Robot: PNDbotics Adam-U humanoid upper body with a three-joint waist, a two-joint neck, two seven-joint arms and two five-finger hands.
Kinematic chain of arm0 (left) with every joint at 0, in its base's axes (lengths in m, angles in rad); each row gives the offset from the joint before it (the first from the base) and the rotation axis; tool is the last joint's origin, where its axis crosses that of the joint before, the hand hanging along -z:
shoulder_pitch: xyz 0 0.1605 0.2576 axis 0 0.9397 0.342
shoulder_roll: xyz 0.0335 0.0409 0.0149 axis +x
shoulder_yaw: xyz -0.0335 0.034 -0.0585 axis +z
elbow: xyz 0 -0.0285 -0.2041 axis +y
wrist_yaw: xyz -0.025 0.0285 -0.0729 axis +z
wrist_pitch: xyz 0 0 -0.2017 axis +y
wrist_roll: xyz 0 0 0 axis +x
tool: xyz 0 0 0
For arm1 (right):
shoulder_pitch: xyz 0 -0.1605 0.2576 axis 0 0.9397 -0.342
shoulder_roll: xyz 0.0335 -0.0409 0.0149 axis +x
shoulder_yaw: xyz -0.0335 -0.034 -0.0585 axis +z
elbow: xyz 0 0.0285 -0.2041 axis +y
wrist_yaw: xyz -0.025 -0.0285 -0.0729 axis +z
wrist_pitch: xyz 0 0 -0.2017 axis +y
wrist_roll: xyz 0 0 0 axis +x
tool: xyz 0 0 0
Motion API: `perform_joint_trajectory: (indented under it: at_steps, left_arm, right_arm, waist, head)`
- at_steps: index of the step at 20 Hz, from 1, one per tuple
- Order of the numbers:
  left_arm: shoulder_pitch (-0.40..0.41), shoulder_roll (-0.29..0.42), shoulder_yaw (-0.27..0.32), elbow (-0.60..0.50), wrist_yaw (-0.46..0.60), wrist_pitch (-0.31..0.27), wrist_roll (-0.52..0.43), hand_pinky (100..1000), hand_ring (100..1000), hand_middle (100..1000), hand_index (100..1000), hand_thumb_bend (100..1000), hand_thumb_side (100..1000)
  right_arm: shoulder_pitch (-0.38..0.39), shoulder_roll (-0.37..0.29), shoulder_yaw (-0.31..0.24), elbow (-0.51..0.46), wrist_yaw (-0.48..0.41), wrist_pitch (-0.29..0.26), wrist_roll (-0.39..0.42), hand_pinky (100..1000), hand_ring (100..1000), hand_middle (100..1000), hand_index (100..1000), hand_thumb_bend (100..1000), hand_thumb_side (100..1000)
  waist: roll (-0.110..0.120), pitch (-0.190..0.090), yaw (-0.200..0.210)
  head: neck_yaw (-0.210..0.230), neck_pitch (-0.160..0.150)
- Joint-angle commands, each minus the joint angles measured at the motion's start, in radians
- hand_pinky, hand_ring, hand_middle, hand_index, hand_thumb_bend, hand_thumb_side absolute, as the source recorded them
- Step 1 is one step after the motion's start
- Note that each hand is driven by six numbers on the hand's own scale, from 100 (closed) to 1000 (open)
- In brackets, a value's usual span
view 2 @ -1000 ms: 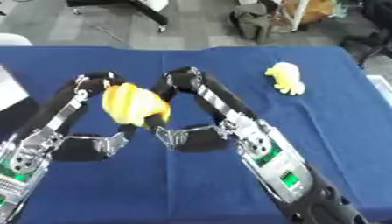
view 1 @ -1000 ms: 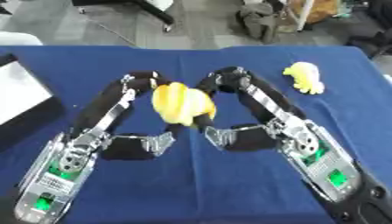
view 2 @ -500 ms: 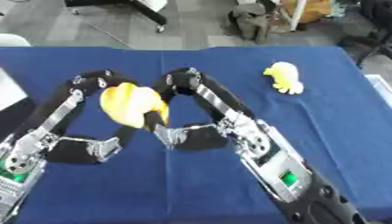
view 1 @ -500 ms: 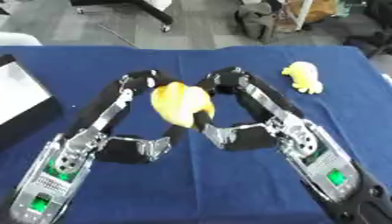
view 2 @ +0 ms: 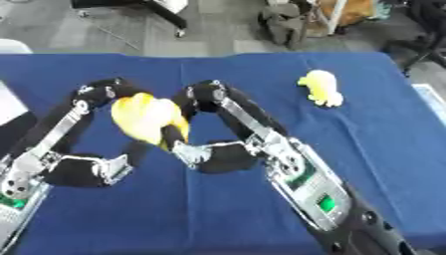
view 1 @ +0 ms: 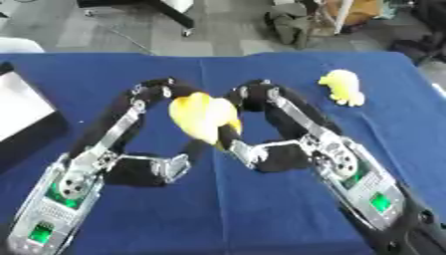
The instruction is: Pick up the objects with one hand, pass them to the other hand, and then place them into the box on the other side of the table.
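Note:
A soft yellow toy hangs above the blue table, held up between my two hands at the middle of the view. My right hand comes in from the right, and its dark fingers curl round the toy's lower right side. My left hand meets the toy's upper left side and is plainly in view. A second yellow toy lies on the table at the far right. The box, white inside with a dark wall, stands at the left edge.
Both forearms slope up from the lower corners and meet at the middle. Beyond the table's far edge are a grey floor, chair legs and bags. Another edge shows at the table's far right.

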Motion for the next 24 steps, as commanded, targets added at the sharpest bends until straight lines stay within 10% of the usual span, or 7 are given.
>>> perform_joint_trajectory:
  at_steps: [1,12,24]
  left_arm:
    - [-0.016,-0.004,0.005,-0.029,0.019,-0.002,0.005,884,678,680,812,272,469]
    - [-0.02,-0.001,-0.001,-0.047,0.041,-0.011,-0.01,878,666,653,784,201,418]
    - [-0.034,-0.005,-0.027,-0.056,0.095,-0.005,-0.041,730,323,232,373,100,314]
  right_arm:
    - [-0.006,-0.021,-0.001,-0.021,-0.028,0.019,0.006,562,691,268,172,100,320]
    - [-0.001,-0.021,0.002,-0.021,-0.09,0.059,0.03,562,694,270,172,100,369]
    - [-0.001,-0.015,0.0,-0.021,-0.116,0.062,0.034,562,694,277,178,100,412]
  waist:
    - [0.002,-0.015,0.0]
    - [0.002,-0.014,0.0]
    - [0.003,-0.011,-0.004]
  head:
    - [-0.006,-0.003]
    - [-0.007,-0.003]
    - [0.0,-0.003]
